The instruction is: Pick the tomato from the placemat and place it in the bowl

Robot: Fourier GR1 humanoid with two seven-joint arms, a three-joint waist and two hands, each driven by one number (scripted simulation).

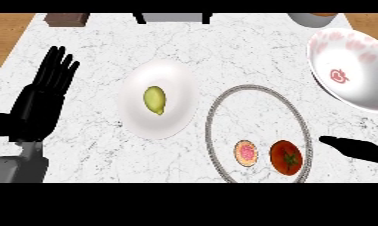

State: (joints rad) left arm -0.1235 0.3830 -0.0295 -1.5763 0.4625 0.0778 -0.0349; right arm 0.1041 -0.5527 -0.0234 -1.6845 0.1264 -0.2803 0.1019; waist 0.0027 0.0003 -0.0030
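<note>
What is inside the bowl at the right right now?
The bowl holds no food; only its red printed pattern shows on the inner wall, though its right part is cut off. The tomato lies on the round placemat, beside a pink cut fruit.

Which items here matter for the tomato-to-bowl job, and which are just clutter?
Job: tomato, placemat, bowl, right hand.
Clutter: white plate with a yellow-green fruit, pink round item beside the tomato, resting left hand.
</note>
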